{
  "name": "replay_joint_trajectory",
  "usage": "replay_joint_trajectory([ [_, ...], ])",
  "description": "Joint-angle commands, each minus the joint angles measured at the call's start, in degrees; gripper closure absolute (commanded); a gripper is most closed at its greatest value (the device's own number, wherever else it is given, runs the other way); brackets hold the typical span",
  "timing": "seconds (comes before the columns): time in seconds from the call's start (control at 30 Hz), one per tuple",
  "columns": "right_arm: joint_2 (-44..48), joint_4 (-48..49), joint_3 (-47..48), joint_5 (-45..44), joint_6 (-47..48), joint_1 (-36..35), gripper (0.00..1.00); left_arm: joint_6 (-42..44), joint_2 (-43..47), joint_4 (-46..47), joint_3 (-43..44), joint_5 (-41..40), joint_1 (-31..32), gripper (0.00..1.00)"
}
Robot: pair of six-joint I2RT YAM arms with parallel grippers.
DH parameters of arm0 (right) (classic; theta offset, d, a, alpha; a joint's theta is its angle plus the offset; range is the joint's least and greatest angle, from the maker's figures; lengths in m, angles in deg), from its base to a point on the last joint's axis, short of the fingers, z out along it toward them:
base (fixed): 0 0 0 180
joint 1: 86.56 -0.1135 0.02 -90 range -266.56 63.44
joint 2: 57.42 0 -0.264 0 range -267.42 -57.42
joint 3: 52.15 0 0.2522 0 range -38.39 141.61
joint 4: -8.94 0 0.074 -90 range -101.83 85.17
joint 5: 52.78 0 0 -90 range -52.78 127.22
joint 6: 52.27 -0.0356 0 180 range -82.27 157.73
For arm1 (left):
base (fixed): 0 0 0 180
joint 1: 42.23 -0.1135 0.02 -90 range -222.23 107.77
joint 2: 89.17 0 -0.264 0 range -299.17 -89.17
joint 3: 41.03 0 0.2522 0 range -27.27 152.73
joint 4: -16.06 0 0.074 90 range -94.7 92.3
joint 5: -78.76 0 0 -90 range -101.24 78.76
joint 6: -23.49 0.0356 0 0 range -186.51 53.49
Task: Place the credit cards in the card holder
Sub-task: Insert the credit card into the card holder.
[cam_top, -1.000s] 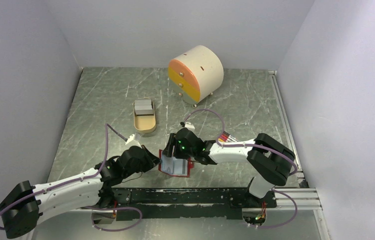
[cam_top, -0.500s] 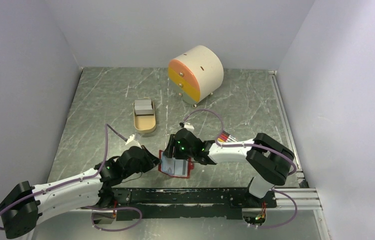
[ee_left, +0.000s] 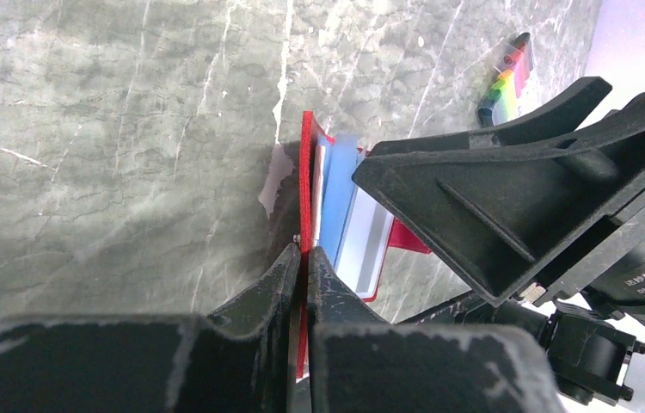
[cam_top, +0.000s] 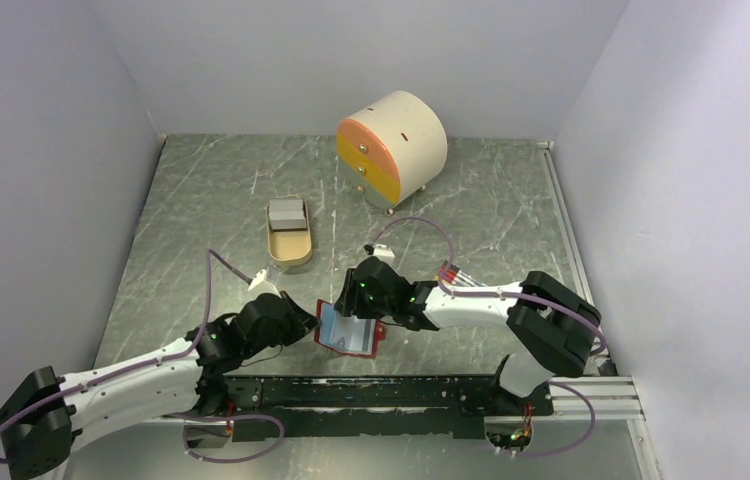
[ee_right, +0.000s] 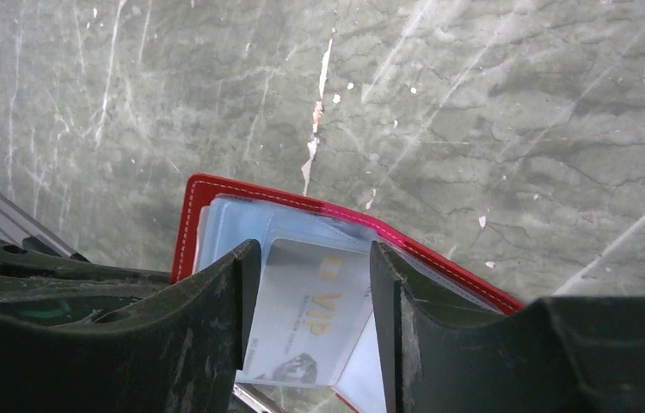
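The red card holder (cam_top: pixel 353 338) lies open near the table's front edge, its pale blue pockets (ee_right: pixel 237 219) showing. My left gripper (ee_left: pixel 304 255) is shut on its left red edge (ee_left: pixel 307 172); in the top view this gripper (cam_top: pixel 313 322) is at the holder's left side. My right gripper (ee_right: pixel 312 249) is over the holder with its jaws apart. A silver VIP credit card (ee_right: pixel 310 310) lies between and below them, its top end under a blue pocket. More grey cards (cam_top: pixel 287 213) lie in the tan tray (cam_top: pixel 291 250).
A round cream drawer unit (cam_top: pixel 391 148) with orange and yellow fronts stands at the back. A bundle of rainbow sticks (cam_top: pixel 451 272) lies right of my right gripper and shows in the left wrist view (ee_left: pixel 506 82). A metal rail (cam_top: pixel 401 392) runs along the front edge.
My right gripper has shifted slightly toward the front right over the holder. The holder has tilted a little in my left gripper's hold.
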State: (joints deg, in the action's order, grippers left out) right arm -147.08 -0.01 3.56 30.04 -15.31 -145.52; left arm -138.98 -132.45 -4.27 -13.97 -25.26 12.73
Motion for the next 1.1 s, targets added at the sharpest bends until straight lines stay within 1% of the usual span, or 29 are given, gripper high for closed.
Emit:
replay_joint_trajectory([
  [0.0, 2.26, -2.05, -1.39, -1.42, 0.93, -0.24, 0.47, -0.78, 1.35, -1.71, 1.1, -2.34, 0.32, 0.91],
  [0.37, 7.56, -2.42, -5.12, -0.85, 1.01, -0.2, 0.48, -1.81, 1.01, -2.83, 1.14, -3.12, 0.32, 0.91],
  [0.57, 8.06, 0.52, -7.01, 0.35, 1.81, -0.16, 0.48, -1.7, 0.11, -2.48, 1.35, -2.86, 0.33, 0.91],
  [0.77, 7.82, -2.14, -6.41, -0.47, 2.69, -0.16, 0.47, -1.93, 1.52, -3.96, 1.48, -3.24, 0.32, 0.91],
  [0.93, 10.73, -5.67, -6.56, -3.04, 3.74, -0.12, 0.45, -2.79, 2.49, -5.24, 1.15, -3.92, 0.33, 0.91],
  [1.07, 13.42, -8.85, -6.97, -6.1, 4.9, -0.03, 0.44, -3.52, 1.26, -8.19, 2.06, -4.99, 0.38, 0.91],
])
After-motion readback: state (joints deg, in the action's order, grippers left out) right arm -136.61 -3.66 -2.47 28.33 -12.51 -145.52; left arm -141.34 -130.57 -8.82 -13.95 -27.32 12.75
